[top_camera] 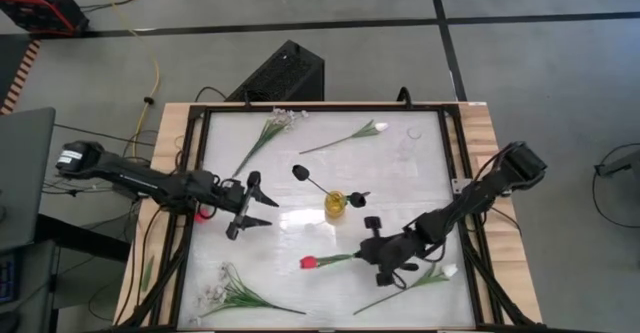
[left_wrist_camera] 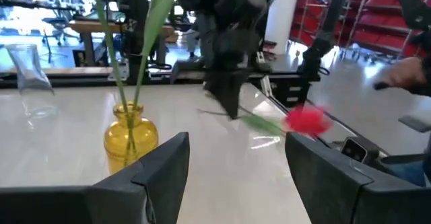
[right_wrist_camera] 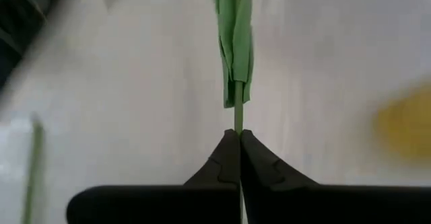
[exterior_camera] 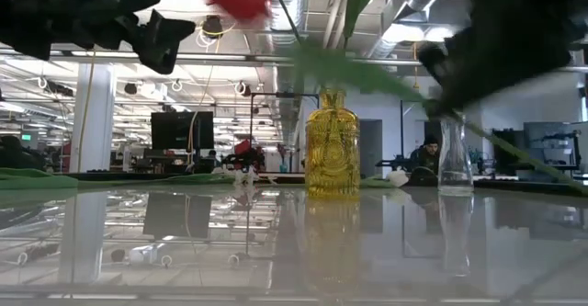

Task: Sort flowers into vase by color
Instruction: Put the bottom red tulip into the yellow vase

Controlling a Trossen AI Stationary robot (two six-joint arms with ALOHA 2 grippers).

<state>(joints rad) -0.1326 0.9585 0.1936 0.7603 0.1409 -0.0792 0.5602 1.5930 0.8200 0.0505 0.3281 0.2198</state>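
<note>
Currently my right claw (top_camera: 378, 256) is clamped fully shut on the green stem of the red tulip (top_camera: 309, 262), as the right wrist view confirms: both fingertips (right_wrist_camera: 229, 158) meet on the stem just below its leaf. The bloom hangs out to one side, above the worktop (top_camera: 300, 223) near its front edge, and the low view shows the flower raised off the surface. My left claw (top_camera: 246, 210) waits with jaws wide apart and nothing in them, near the left edge.

The yellow vase (top_camera: 334, 205) stands mid-worktop, already holding dark tulips (top_camera: 300, 172); a clear vase (top_camera: 411, 145) stands toward the far right corner.

Hazards, by my judgement:
- Grip is thin, so the stem may pivot or slip.
- Narrow vase neck and occupied opening could cause a missed insertion.
- Contact with the vase could tip it.
</note>
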